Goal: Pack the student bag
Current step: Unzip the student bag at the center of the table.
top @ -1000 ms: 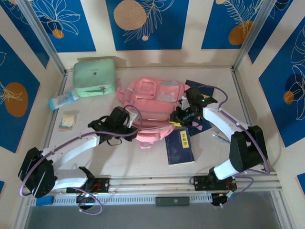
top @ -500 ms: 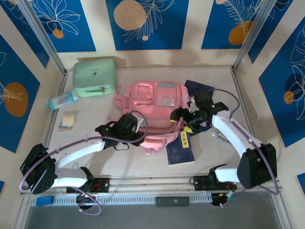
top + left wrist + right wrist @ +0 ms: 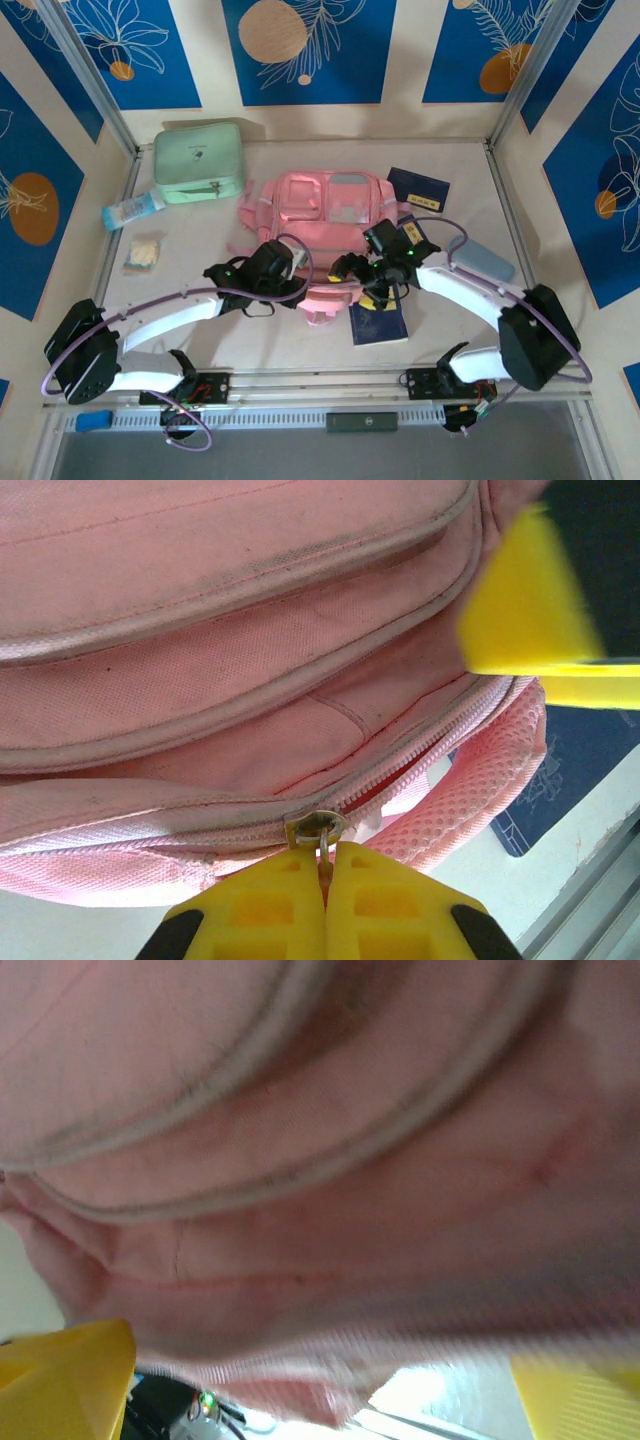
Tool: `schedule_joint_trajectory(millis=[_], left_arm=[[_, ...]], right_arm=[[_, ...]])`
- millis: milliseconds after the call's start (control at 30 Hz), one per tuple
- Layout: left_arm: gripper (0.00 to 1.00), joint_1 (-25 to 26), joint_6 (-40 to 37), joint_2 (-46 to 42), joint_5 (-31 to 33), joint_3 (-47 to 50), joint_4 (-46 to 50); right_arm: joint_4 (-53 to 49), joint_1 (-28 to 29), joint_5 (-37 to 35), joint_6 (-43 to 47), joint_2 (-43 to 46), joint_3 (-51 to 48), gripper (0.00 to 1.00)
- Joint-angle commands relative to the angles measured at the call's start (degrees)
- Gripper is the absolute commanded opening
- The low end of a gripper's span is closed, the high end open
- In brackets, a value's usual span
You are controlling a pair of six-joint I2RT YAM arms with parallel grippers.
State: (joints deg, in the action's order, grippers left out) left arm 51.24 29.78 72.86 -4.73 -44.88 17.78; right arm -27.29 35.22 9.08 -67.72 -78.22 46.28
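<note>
Your left claw (image 3: pixel 325 885) clamps the zip pull (image 3: pixel 318 830) at the 6 o'clock edge of the pink backpack (image 3: pixel 325 215), mid-table. Your right claw (image 3: pixel 358 283) gapes wide at its 5 o'clock corner, above a blue book (image 3: pixel 380 322). Gold lettering on the navy booklet (image 3: pixel 418 188) at 1 o'clock is too small to read.

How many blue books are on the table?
2. The far book lies beyond the bag's right corner; the near book lies in front of the bag, partly under the right arm. That arm may hide another.
</note>
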Motion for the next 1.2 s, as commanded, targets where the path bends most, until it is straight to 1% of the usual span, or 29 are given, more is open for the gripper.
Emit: schedule_joint_trajectory(millis=[0,33,100,167,267,333,367,467,533,567,633,733,867,933,967,1000,1033,1100,1167], left_arm=[[0.0,0.88,0.85,-0.53,0.46,-0.2,-2.86],[0.0,0.89,0.86,-0.7,0.34,-0.12,-2.55],[0.0,0.96,1.05,-1.45,0.57,0.34,-2.23],[0.0,1.01,1.68,-2.87,0.73,1.53,-2.22],[0.0,1.17,3.58,-5.82,0.86,4.21,-2.38],[0.0,1.14,4.23,-8.22,1.67,5.55,-0.61],[0.0,1.14,4.36,-9.6,3.16,5.72,1.87],[0.0,1.19,5.28,-13.92,9.24,4.98,11.4],[0.0,1.14,6.19,-17.43,11.57,5.19,15.15],[0.0,1.15,6.74,-19.33,11.95,5.61,16.33],[0.0,1.06,7.82,-22.44,12.29,6.54,18.22],[0.0,1.07,9.38,-24.51,12.2,7.6,20.52],[0.0,1.05,9.95,-23.89,11.41,8.97,21.33],[0.0,0.89,10.1,-22.69,12.32,9.29,21.62],[0.0,0.68,10.13,-21.95,13.29,9.54,21.76],[0.0,0.46,10.28,-21.08,14.08,9.31,22.21],[0.0,0.31,10.31,-20.25,14.31,8.94,22.22],[0.0,0.3,9.74,-19.06,12.99,8.66,19.29],[0.0,0.26,9.22,-18.07,10.98,8.74,14.54]], right_arm=[[3.45,1.77,-4.06,-1.01,-4.07,3.73,0.88],[1.58,2.58,-5.62,0.46,-5.1,5.41,0.85],[-1.98,3.98,-8.45,2.25,-6.32,8.03,0.73],[-1.8,4.94,-8.36,3.68,-6.92,8.56,0.61],[-2.09,6.38,-7.82,5.79,-8.2,9.41,0.39],[-2.29,7.74,-7.93,7.6,-8.75,10.34,0.29],[-2.17,8.76,-7.81,8.91,-8.88,10.86,0.24],[-2.16,12.07,-7.63,13.46,-9.06,12.78,0.13],[-4.47,12.88,-7.78,16.42,-9.07,14.26,0.07],[-5.81,12.45,-7.56,17.97,-8.75,14.49,0.04],[-7.01,10.19,-6.15,20.65,-7.59,13.78,0.01],[-8.29,4.67,-3.62,25.81,-5.91,13.0,0.0],[-8.54,-3.91,0.2,32.81,-5.95,13.84,0.01],[-9.78,-6.75,1.59,35.18,-7.31,15.75,0.02],[-10.29,-7.48,1.49,35.58,-7.8,16.54,0.05],[-10.41,-7.9,1.6,35.65,-8.15,16.89,0.08],[-10.57,-8.12,1.71,35.54,-8.48,17.24,0.13],[-10.68,-8.07,2.68,34.61,-8.87,17.4,0.31],[-11.98,-8.05,2.88,32.78,-8.86,17.44,0.53]])
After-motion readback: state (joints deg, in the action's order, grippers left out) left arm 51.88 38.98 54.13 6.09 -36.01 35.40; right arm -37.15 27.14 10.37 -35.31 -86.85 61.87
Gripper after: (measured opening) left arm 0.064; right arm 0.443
